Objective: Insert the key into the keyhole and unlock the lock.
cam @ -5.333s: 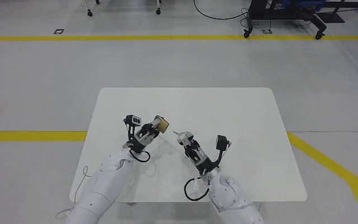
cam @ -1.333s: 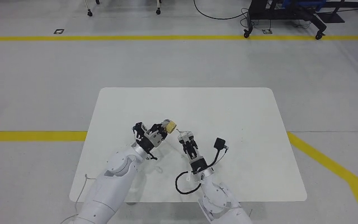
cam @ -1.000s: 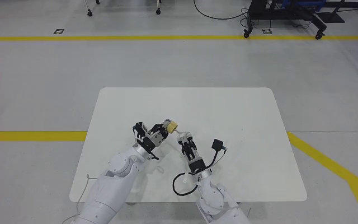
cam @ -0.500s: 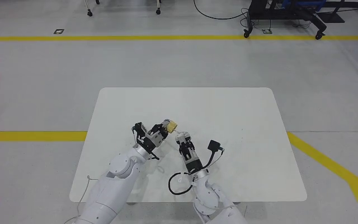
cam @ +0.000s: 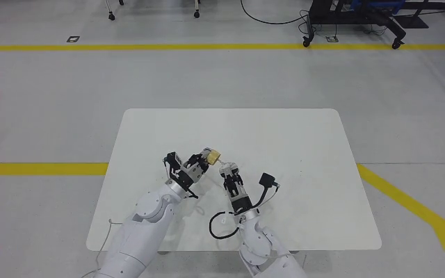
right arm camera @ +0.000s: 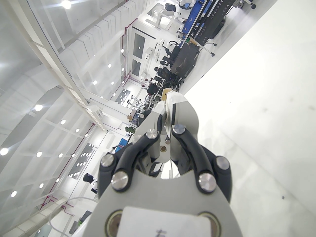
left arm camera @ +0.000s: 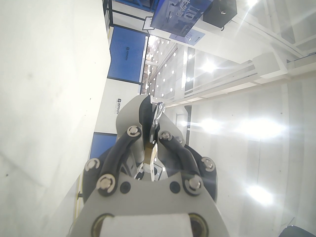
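The right gripper (cam: 227,169) is closed on the key (cam: 221,163), a thin sliver that sticks out past its fingertips; in the right wrist view the fingers are pressed together around something pale, too small to make out well. Just beyond those fingertips sits the brass lock (cam: 213,154), so near that key and lock look to be touching or almost so. The lock is clamped in the left gripper (cam: 201,160), whose fingers are closed on it, with the brass body poking out ahead of them toward the right gripper. Both grippers hang above the middle of the white counter (cam: 299,139), tips facing each other.

Judged from this, the picking up is done: each thing is in hand, lifted, and brought tip to tip. Whether the key has found the keyhole cannot be told, as the meeting point is too small in the top view and hidden behind the fingers in both wrist views. What seems left is seating the key fully, turning it, and freeing the shackle.
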Available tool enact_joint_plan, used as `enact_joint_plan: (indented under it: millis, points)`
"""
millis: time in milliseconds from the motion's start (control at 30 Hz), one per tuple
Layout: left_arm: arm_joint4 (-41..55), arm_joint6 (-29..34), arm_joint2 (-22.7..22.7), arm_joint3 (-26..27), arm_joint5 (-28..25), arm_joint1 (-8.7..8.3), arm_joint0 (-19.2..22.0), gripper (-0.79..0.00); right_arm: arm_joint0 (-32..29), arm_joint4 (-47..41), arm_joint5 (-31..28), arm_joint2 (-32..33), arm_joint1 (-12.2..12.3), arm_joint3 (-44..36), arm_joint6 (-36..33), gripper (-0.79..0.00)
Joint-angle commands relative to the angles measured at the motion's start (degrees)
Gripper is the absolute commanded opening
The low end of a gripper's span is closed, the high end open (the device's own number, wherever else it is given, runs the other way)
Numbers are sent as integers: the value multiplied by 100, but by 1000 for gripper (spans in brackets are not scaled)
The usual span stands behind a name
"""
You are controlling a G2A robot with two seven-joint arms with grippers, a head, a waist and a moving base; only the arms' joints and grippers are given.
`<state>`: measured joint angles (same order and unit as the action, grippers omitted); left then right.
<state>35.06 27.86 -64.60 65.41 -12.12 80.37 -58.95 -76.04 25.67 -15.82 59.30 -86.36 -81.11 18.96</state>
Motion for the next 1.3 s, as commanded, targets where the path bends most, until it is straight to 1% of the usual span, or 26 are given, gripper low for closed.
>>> enact_joint_plan:
  millis: [0, 267, 400, 767, 1033, 1067, 1100, 1167, 1267]
  points:
    - [-41, -11, -6, 12, -5, 1, -5, -785, 3, -1, 15, 4, -6, 10, -3, -785]
    - [-411, -264, 44, 152, -41, 15, -44, -785, 25, 8, 49, 10, -33, 40, -43, -785]
    - [-491, -275, 54, 223, -47, 21, -63, -785, 24, -10, 53, 26, -43, 39, -72, -785]
    - [-1177, -430, 74, 331, -29, 3, -62, -785, 15, 17, 58, 69, -62, 32, -155, -785]
    - [-1088, -305, 72, 347, -4, 17, -109, -785, 32, 8, 98, 78, -83, 62, -202, -785]
    - [-1079, -292, 64, 333, -10, 17, -106, -785, 32, -7, 90, 80, -86, 63, -205, -622]
    - [-1044, -281, 53, 317, -23, 19, -107, -785, 29, -26, 77, 84, -88, 58, -214, -508]
    - [-936, -187, 21, 303, -79, 22, -105, -785, 16, -52, 57, 104, -89, 43, -236, -456]
    - [-675, 116, -72, 266, -283, 16, -120, -785, -17, -115, 14, 154, -85, -8, -280, -443]
